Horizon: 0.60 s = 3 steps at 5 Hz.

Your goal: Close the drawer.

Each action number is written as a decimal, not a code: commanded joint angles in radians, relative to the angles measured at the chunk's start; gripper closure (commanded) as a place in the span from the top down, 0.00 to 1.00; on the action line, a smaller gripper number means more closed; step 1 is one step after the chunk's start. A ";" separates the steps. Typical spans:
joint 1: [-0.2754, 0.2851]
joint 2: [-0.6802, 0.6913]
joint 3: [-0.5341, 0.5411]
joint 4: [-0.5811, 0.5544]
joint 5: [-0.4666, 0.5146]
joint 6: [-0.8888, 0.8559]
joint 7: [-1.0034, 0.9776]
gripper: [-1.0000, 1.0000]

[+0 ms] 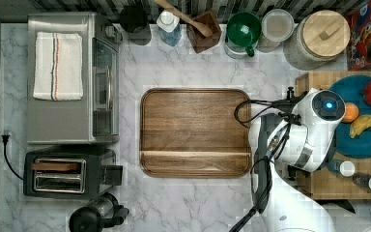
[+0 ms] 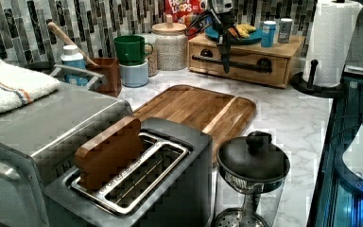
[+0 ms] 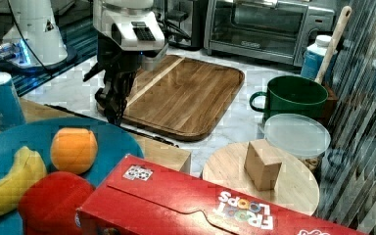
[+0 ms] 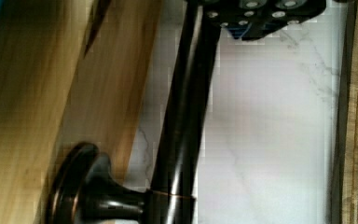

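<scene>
Drawer: pale-tan wooden drawer [image 2: 246, 75] in the low wooden box at the back of the white marble counter [image 1: 198, 203], on the left view's right. Its front [image 4: 116, 70] faces the counter and looks pushed in or nearly so, though the seam is hard to make out.
Handle: dark metal bar handle [image 2: 253, 67] runs across the drawer front on round mounts [image 4: 84, 186].
Gripper: black gripper [image 2: 225, 66] points down at the bar, touching it or just in front. It is closed; whether it is gripping the bar, I cannot tell.
On the box: round blue plate [image 3: 112, 142] with an orange [image 3: 73, 149], a yellow banana [image 3: 10, 183] and a red fruit [image 3: 54, 203].
Nearby: dark brown rounded-corner wooden board [image 1: 195, 133] lies flat on the counter, just beside the box.
</scene>
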 commanded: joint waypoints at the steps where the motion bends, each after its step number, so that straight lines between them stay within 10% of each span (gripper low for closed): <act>1: -0.096 0.004 -0.081 0.189 -0.026 0.070 -0.069 0.00; 3: -0.114 0.004 -0.062 0.189 -0.035 0.069 -0.063 0.00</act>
